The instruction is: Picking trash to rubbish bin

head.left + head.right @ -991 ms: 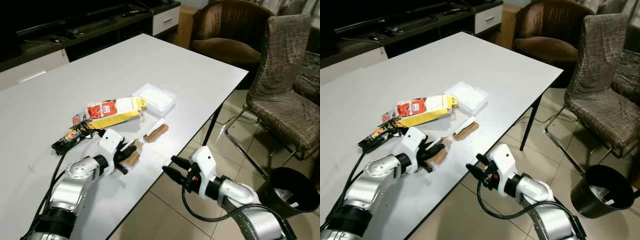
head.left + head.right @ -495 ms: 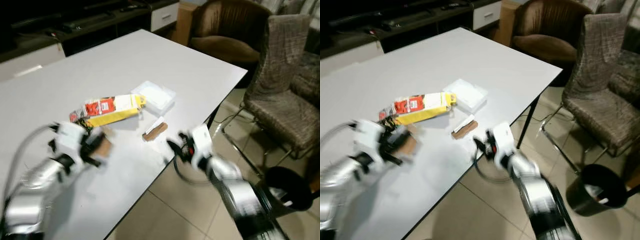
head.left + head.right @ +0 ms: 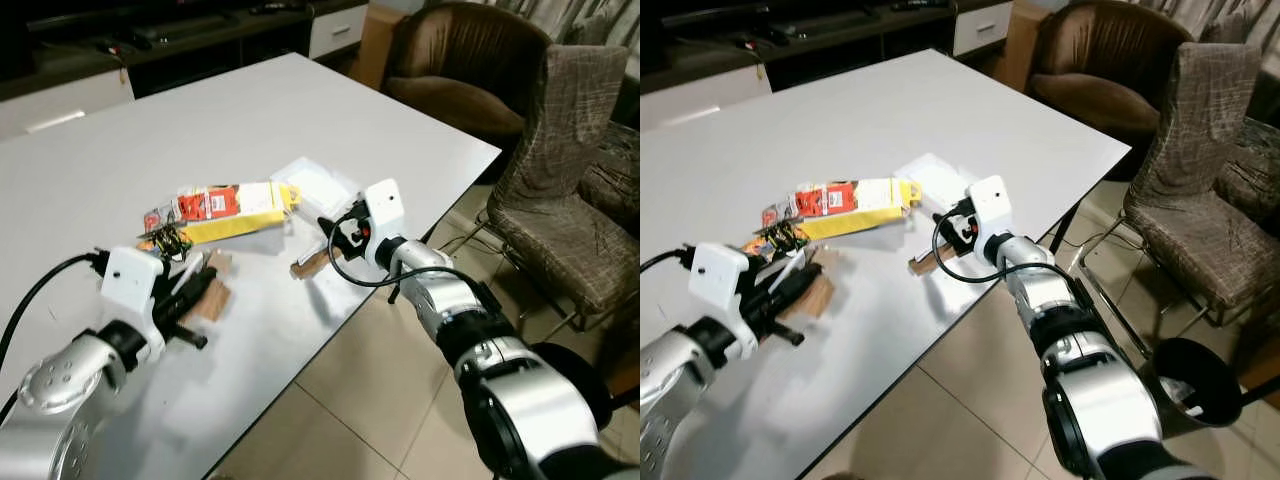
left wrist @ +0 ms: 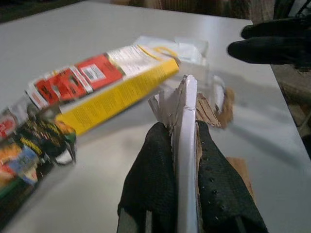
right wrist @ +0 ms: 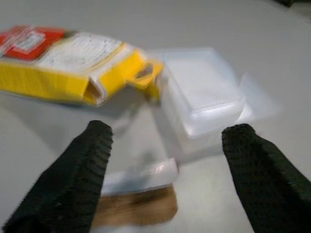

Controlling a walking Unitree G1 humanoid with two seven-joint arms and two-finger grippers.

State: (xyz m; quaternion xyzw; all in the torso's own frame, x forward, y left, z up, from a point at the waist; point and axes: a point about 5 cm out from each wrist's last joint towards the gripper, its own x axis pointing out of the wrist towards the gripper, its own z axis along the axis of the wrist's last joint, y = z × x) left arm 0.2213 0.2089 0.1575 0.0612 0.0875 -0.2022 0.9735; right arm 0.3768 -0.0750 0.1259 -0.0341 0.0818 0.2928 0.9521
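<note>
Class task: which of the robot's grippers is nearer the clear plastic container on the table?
Right. The right gripper hovers open just in front of the clear plastic container. The left gripper, shut on a cardboard scrap, sits farther back, beyond the yellow box.

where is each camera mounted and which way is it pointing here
Left and right eye views: on the head, looking down at the white table; both silver arms show.
Left wrist view: along the left hand, shut on a cardboard scrap.
Right wrist view: along the open right hand, over the brown wrapper.
Shared: the yellow box and clear plastic tub show in every view.
</note>
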